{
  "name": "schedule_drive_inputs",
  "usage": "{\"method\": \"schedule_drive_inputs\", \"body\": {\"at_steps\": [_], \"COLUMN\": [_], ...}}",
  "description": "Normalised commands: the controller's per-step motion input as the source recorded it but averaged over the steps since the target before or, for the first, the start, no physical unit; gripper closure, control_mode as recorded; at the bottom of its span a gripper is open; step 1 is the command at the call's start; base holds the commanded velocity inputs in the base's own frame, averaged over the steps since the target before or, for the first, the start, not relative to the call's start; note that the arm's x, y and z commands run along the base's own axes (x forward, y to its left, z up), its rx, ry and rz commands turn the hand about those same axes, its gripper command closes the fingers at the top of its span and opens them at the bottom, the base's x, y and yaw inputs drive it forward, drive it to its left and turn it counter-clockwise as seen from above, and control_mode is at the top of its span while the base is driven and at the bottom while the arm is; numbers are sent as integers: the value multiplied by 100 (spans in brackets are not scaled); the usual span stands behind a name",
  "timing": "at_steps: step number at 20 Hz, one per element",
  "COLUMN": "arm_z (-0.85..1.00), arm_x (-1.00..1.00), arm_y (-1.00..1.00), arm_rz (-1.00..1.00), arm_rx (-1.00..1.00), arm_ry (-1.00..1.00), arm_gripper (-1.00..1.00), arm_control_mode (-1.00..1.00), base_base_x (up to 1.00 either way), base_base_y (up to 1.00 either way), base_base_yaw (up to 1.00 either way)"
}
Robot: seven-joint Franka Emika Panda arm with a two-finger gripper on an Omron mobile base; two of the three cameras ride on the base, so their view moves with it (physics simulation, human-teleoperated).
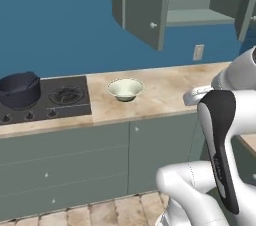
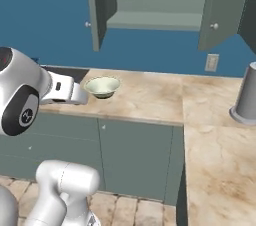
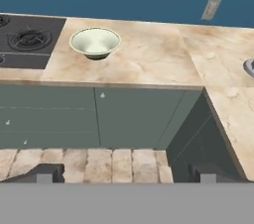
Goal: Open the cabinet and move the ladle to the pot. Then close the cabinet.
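You had the cabinet [image 1: 150, 7] on the wall with both doors swung wide open, and its shelf [image 2: 155, 20] looked bare from where the cameras sat. The bowl [image 1: 125, 89] was your landmark — pale green-white, alone on the stone counter [image 1: 165, 92]. The pot [image 1: 19, 90] sat on the stove [image 1: 55, 100], past the bowl on the side away from the cabinet. A thin dark stick lay slanted across the pot's inside — that may have been the ladle [image 1: 32, 85], but it was too small for you to be sure. Your gripper [image 3: 128, 173] hung back from the counter, facing the bowl and the lower cupboard doors [image 3: 134, 116], with its two tips spread far apart and nothing between them. A grey cup-like thing [image 2: 247, 97] stood on the counter's corner arm, far from the bowl.
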Motion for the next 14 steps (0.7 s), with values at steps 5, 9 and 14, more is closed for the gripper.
{"method": "schedule_drive_inputs", "body": {"at_steps": [5,9,14], "arm_z": [0,0,0], "arm_x": [0,0,0], "arm_y": [0,0,0], "arm_rz": [0,0,0], "arm_rx": [0,0,0], "arm_ry": [0,0,0], "arm_gripper": [-100,-100,-100], "arm_control_mode": [100,100,100], "base_base_x": [57,45,23], "base_base_y": [-38,-42,-42], "base_base_yaw": [0,0,0]}}
